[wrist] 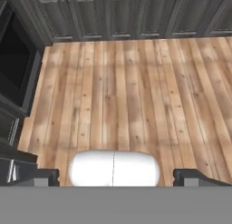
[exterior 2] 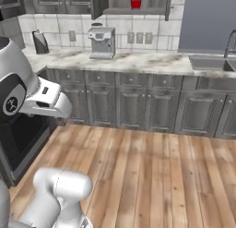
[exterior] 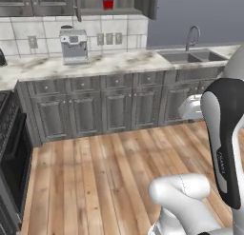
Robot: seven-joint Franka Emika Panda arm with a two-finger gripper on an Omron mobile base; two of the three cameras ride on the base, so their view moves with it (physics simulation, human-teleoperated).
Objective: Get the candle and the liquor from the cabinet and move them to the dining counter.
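So the end effector point(wrist: 115, 177) is spread wide with nothing in it, pointing down at the wood floor point(wrist: 131, 96), both dark tips sitting far apart at the bottom of the hand view. It's tucked in close to the robot's body, nowhere near anything it needs.

The liquor point(exterior: 108, 1) is way up and ahead of the end effector, standing on the open shelf of the cabinet point(exterior: 119, 3), above the coffee machine point(exterior: 74, 46) and a bit to its right. From the right base view the liquor point(exterior 2: 135, 2) is in the same spot, cut off at the top of the frame. I can't make out the candle from here; if it's on that shelf, it's too small or it's hidden.

What I'd worry about:

- It's a high reach over a deep counter point(exterior: 109, 63). If the base doesn't pull in close enough, the arm will probably be stretched near its limit and the grab gets sloppy.
- The open cabinet door point(exterior: 152, 3) hangs just beside the bottle, so a wide swing up could clip it.
- The bottle looks squat but has a narrow neck. Coming in too high could pinch the neck and tip it off the shelf.
- The coffee machine sits right under the approach path, so a low approach risks bumping it.
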